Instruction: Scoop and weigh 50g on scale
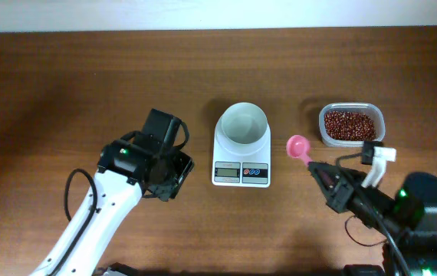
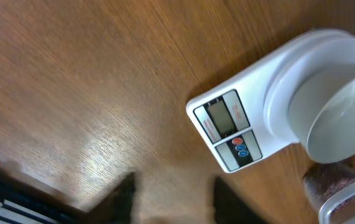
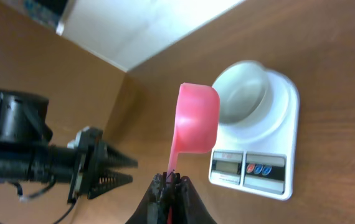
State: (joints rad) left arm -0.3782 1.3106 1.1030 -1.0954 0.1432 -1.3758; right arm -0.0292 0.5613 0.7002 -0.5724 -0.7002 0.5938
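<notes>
Beans [image 1: 349, 124], small, dark red-brown and heaped loosely, fill a clear rectangular plastic tub [image 1: 377, 115] to the right of the small white digital scale [image 1: 241, 172] in the overhead view. None are in the round white bowl [image 1: 243, 123] on the scale. A pink plastic scoop [image 1: 298, 146] hangs between scale and tub and looks empty, with the right gripper [image 1: 322, 172] clamped on its handle. The left gripper [image 1: 182, 170] sits just left of the scale.

From the left wrist, two dark blurred fingers [image 2: 124, 196] stand apart with nothing between them. The scale's display is too small to read. A sweep of this arm towards the scale could nudge it and upset the reading.

From the right wrist, the jaws pinch the thin handle partway along, and the scoop's cup stands far out towards the scale. Loaded, the scoop could probably pivot in that grip and shed beans onto the brown wooden table [image 1: 65, 84] before reaching the bowl. The light tub may also slide as the scoop digs in. One heaped scoop tipped at once could overshoot the target weight.
</notes>
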